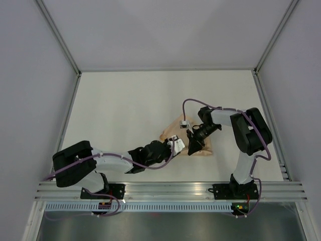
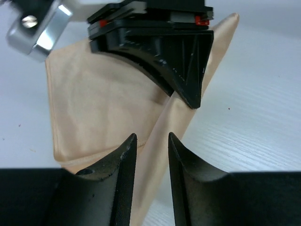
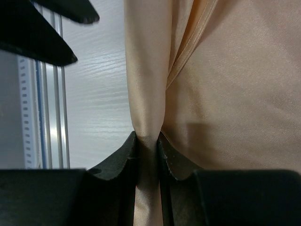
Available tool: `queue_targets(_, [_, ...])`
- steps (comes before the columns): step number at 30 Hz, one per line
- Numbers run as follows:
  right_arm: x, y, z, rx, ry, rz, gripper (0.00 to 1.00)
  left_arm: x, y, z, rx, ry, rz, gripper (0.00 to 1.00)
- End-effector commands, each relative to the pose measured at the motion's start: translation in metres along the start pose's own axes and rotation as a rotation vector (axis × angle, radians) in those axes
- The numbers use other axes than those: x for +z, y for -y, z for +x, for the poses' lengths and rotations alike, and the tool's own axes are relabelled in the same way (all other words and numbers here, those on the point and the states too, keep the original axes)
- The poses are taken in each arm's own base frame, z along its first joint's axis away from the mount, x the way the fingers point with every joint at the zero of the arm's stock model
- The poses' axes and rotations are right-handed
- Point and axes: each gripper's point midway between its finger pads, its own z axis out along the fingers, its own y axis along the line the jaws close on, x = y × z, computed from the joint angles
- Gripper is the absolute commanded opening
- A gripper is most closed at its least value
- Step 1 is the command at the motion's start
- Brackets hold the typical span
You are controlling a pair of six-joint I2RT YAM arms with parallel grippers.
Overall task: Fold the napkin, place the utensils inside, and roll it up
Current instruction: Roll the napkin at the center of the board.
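Observation:
The peach-orange napkin (image 1: 207,147) lies folded near the table's front middle, partly under both grippers. My right gripper (image 3: 147,135) is shut on a raised, stretched ridge of the napkin (image 3: 225,94) and holds it up off the table. In the top view it (image 1: 193,145) points down at the cloth. My left gripper (image 2: 151,136) is open, its fingers on either side of the same ridge, with bare table showing in the gap. The flat part of the napkin (image 2: 94,108) lies to its left. In the top view the left gripper (image 1: 177,145) is right beside the right one. The utensil is out of view.
An aluminium rail (image 1: 170,188) runs along the near edge and also shows in the right wrist view (image 3: 47,117). Grey walls and metal frame posts (image 1: 67,113) close in the white table (image 1: 125,110) on three sides.

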Motion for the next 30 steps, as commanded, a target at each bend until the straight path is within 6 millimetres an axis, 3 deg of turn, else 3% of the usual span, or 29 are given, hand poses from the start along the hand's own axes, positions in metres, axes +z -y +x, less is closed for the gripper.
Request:
queue_targets(1, [0.007, 0.002, 0.055, 0.04, -0.193, -0.024, 0.09, 0.013, 0.003, -0.005, 0.228, -0.035, -0.056, 0.39])
queue_targets(7, [0.007, 0.004, 0.056, 0.062, -0.191, -0.034, 0.09, 0.043, 0.041, 0.008, 0.448, -0.098, 0.026, 0.45])
queue_targets(11, [0.007, 0.004, 0.056, 0.07, -0.192, -0.036, 0.09, 0.053, 0.058, 0.017, 0.48, -0.097, 0.088, 0.49])
queue_targets(18, [0.007, 0.006, 0.056, 0.082, -0.194, -0.044, 0.09, 0.058, 0.073, 0.028, 0.465, -0.115, 0.159, 0.55])
queue_targets(23, [0.007, 0.006, 0.056, 0.089, -0.195, -0.051, 0.09, 0.063, 0.078, 0.051, 0.478, -0.161, 0.188, 0.55])
queue_targets(30, [0.007, 0.007, 0.056, 0.1, -0.196, -0.05, 0.09, 0.058, 0.082, 0.081, 0.43, -0.238, 0.214, 0.44])
